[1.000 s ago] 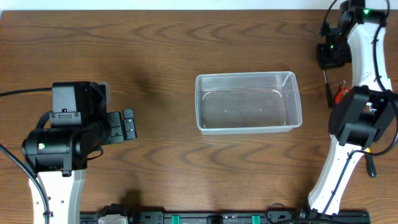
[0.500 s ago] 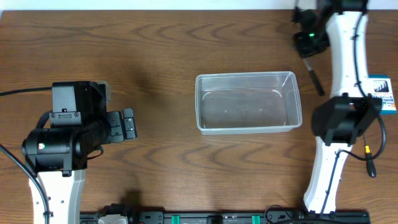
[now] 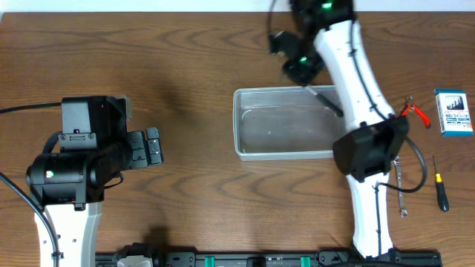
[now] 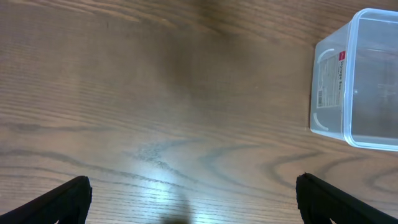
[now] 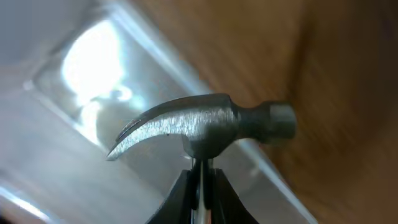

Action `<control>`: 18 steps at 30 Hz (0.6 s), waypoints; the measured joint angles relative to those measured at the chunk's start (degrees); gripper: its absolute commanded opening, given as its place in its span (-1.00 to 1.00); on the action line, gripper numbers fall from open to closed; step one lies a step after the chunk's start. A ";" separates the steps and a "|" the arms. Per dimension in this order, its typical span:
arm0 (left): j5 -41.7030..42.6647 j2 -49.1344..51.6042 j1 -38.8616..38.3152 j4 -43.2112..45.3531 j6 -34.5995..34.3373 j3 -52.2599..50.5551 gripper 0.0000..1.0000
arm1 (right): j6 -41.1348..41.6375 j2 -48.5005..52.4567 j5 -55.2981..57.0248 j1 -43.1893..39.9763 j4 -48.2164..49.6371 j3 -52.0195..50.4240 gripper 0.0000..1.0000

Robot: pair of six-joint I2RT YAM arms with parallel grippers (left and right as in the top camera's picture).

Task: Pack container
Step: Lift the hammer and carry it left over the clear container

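Here, mid-frame, the right pincer (image 5: pixel 200 186) clenches a hammer (image 5: pixel 205 121) above the upper rim of the container (image 3: pixel 239 122); the left pincer (image 4: pixel 193 186) hangs released, lower left.

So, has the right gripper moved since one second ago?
Yes. The right gripper, shut on the hammer, went left to the far rim of the container.

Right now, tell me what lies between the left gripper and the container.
Only bare wooden table between left gripper and container, seen in the overhead view.
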 measured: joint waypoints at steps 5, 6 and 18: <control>0.02 -0.02 0.00 0.00 0.00 0.00 0.96 | -3.63 -0.02 -1.70 5.29 -0.76 0.00 -0.87; 0.00 -0.02 0.00 0.02 -0.02 0.00 0.96 | -4.28 -0.02 -1.95 6.12 -0.90 0.00 -0.86; 0.00 -0.02 0.00 0.00 0.00 0.00 0.96 | -8.11 -0.09 -2.89 8.41 -0.79 -0.52 -0.84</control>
